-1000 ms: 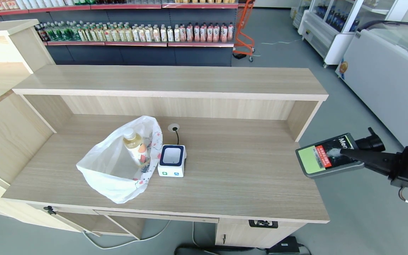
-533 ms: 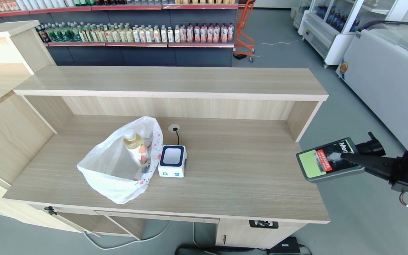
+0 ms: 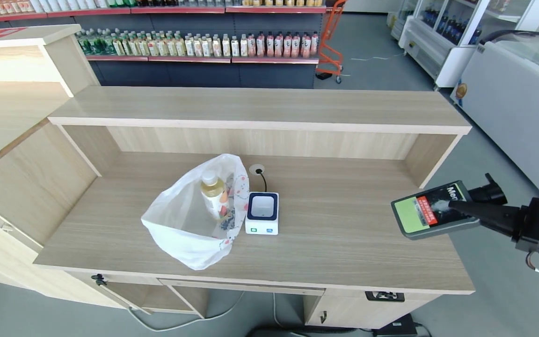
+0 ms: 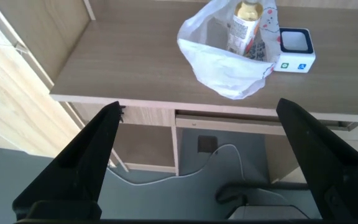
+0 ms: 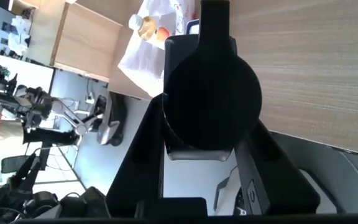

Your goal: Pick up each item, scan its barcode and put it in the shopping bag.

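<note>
Black fingers of the right claw [image 3: 452,206] are clamped on a flat dark pump bottle. They pinch it by one end, its green-and-red face upward, at the right end of the counter [image 3: 344,238]. The scanner [image 3: 262,213] sits well apart from there toward the middle, its window facing up. The bag [image 3: 180,224] lies just beside the scanner on its left, mouth open, with a bottle [image 3: 212,192] upright inside. The left claw [image 4: 197,112] hangs with its fingers apart and empty, low off the counter's near edge.

The step in hand looks like carrying the pump bottle over to be scanned.

- **Slip:** the grip is on one end only, so a quick swing could let the pump bottle pivot or slide out.
- **Failed scan:** I cannot tell where the barcode is. If it sits on the upward face, the scan will fail unless the wrist turns it down.
- **Collision:** a low pass could knock the scanner into the bag, collapsing its thin mouth or tipping the bottle.
</note>
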